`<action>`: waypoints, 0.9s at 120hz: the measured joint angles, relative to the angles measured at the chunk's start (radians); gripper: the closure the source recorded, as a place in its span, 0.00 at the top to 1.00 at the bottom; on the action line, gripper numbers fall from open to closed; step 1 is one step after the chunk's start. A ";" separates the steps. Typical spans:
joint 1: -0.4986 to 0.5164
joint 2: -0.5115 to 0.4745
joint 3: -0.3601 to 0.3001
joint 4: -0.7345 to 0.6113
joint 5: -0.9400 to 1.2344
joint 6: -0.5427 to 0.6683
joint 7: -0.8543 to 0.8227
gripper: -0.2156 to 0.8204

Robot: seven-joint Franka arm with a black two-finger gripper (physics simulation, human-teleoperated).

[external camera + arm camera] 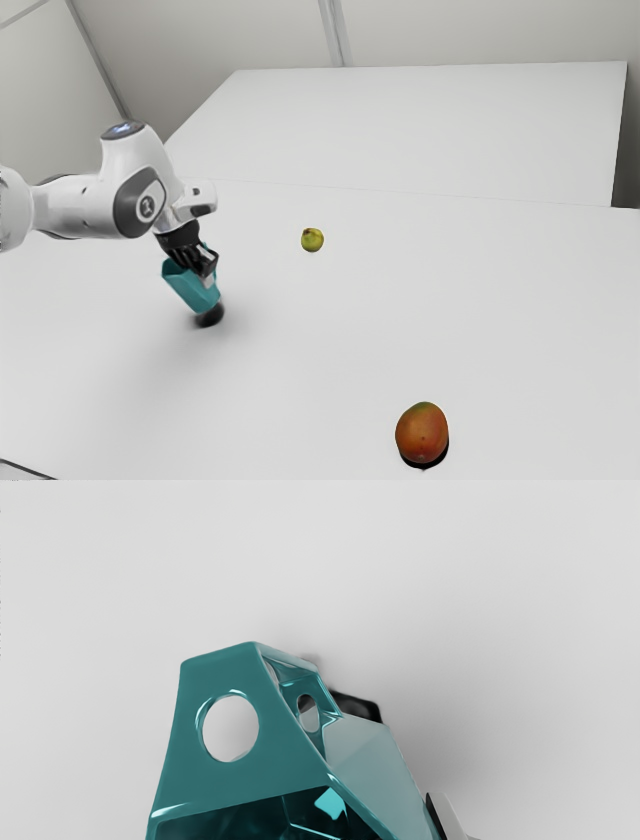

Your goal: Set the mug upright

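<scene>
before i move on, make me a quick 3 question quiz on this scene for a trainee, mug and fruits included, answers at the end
1. Multiple choice: how does the mug stand in the exterior view?
a) upright
b) tilted
c) upside down

2. True or false: in the exterior view, the green fruit lies nearer the gripper than the orange fruit does.

3. Fill in the blank: apart from its black end, the mug is ____ in color.

Key: 1 b; 2 true; 3 teal
</scene>
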 joint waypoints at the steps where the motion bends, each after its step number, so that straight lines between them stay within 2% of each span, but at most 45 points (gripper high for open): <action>1: -0.001 0.003 -0.001 0.000 0.006 0.003 -0.007 0.04; 35: -0.054 0.053 -0.007 0.002 0.135 0.071 -0.228 0.04; 108: -0.119 0.070 -0.033 -0.016 0.138 0.093 -0.523 0.04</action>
